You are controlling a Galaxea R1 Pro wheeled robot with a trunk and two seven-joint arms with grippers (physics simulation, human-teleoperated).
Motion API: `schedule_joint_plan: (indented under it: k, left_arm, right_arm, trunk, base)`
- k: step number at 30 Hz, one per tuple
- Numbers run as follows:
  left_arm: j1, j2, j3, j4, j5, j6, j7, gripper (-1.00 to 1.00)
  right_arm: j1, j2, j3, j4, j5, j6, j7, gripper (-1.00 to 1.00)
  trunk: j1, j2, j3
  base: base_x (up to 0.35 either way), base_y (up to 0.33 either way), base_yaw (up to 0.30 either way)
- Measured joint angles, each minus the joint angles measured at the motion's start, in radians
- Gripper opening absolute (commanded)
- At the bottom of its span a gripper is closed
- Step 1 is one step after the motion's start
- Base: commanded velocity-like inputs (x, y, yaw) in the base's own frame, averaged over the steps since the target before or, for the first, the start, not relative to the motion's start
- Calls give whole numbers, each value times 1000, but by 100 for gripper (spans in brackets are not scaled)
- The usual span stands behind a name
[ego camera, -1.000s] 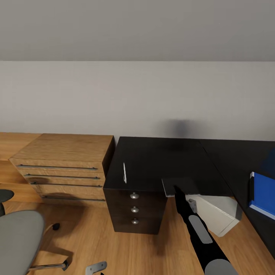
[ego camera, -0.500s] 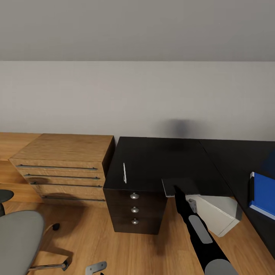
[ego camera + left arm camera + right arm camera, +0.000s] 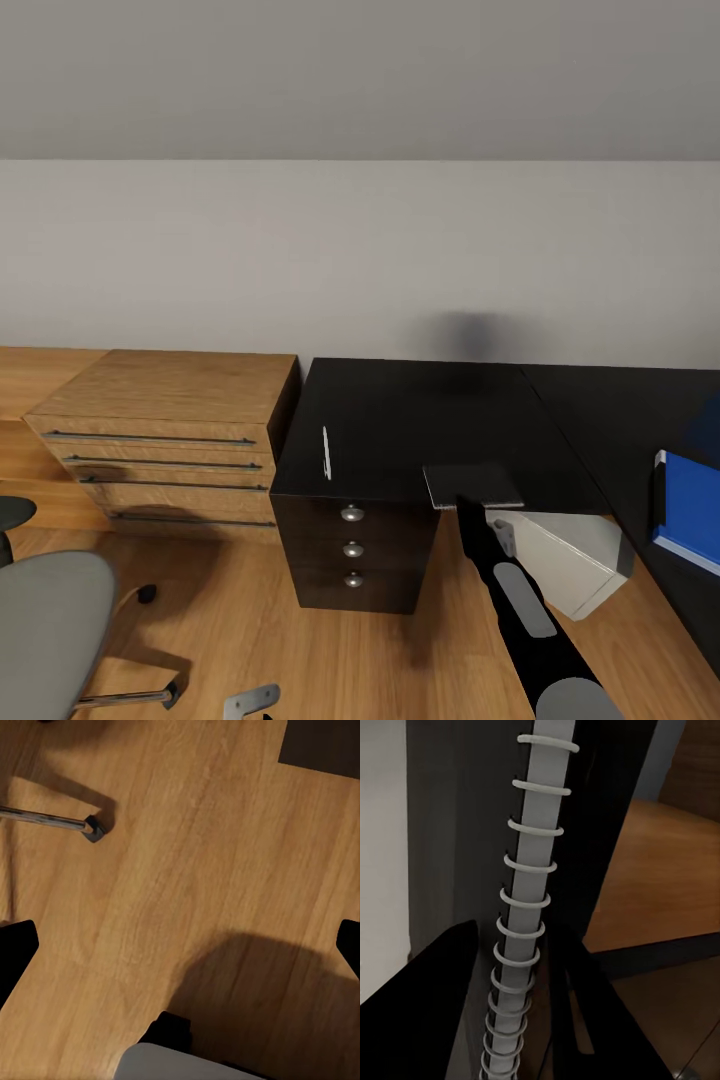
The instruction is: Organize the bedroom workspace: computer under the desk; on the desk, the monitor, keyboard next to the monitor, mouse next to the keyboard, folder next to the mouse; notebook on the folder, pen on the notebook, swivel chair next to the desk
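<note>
Holding a spiral-bound notebook in my right gripper, fingers closed on its wire spine, I have it over the desk's front edge. My left gripper hangs wide open above the floor. A pen lies on the desk; the folder sits at the desk's right.

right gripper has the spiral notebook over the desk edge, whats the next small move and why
Probably carry the dark spiral-bound notebook toward the robot's right and set it on the flat bright blue folder. The right gripper is shut on its ringed spine, holding it at the front edge of the glossy black desk, while the folder lies bare on the desk's right wing. The thin white pen goes on afterwards.
</note>
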State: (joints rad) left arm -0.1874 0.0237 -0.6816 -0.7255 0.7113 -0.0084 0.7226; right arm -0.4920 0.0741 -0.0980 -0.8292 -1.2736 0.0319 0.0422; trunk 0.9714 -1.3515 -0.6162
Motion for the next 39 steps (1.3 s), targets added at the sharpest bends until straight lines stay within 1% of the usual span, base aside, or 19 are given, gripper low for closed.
schedule_joint_plan:
  k: [1, 5, 13, 14, 18, 23, 24, 25, 30, 33, 35, 37, 39]
  left_arm:
    - [0, 0, 0, 0, 0, 0, 0, 100]
    - [0, 1, 0, 0, 1, 0, 0, 100]
    - [0, -1, 0, 0, 3, 0, 0, 100]
    - [0, -1, 1, 0, 4, 1, 0, 100]
    - [0, -1, 1, 0, 4, 1, 0, 100]
    - [0, -1, 0, 1, 4, 1, 0, 100]
    - [0, -1, 0, 1, 4, 1, 0, 100]
    - [0, -1, 0, 1, 4, 1, 0, 100]
    - [0, -1, 0, 2, 4, 1, 0, 100]
    - [0, -1, 0, 2, 4, 1, 0, 100]
    - [0, -1, 0, 10, 4, 0, 0, 100]
    - [0, -2, -2, 31, 1, 0, 0, 100]
    - [0, -3, -3, 39, 0, 0, 0, 100]
  right_arm:
    - [0, 0, 0, 0, 0, 0, 0, -100]
    - [0, 0, 0, -8, 0, -1, 6, -100]
    - [0, -1, 0, -75, 3, -5, 15, -100]
    - [0, -1, 0, -92, 3, -7, 26, -100]
    - [1, -1, -1, -105, 4, -9, 63, -100]
    - [1, -3, -6, -110, 4, -10, 76, -100]
    - [1, -5, -7, -110, 4, -10, 76, -100]
    - [1, -10, -15, -113, 4, -10, 76, -100]
    - [2, -23, -44, -150, 4, -8, 74, -100]
    - [2, -35, -75, -180, 3, -6, 71, -100]
    - [7, -39, -107, -211, 3, -5, 67, -100]
    - [29, -47, -165, -273, 4, -5, 47, -100]
    - [51, -49, -213, -332, 4, -5, 15, -100]
  trunk:
    - [0, 0, 0]
    - [-15, 28, 12]
    - [-46, 84, 38]
    - [-50, 91, 41]
    - [-65, 119, 53]
    - [-84, 154, 69]
    - [-84, 154, 69]
    - [-84, 154, 69]
    - [-84, 154, 69]
    - [-84, 154, 69]
    - [-84, 154, 69]
    - [-84, 154, 68]
    - [-84, 154, 67]
  base:
    - [0, 0, 0]
    - [0, 0, 0]
    - [0, 0, 0]
    - [0, 0, 0]
    - [0, 0, 0]
    - [0, 0, 0]
    - [0, 0, 0]
    - [0, 0, 0]
    - [0, 0, 0]
    - [0, 0, -2]
    - [0, 0, -95]
    - [0, 0, -179]
    - [0, 0, -205]
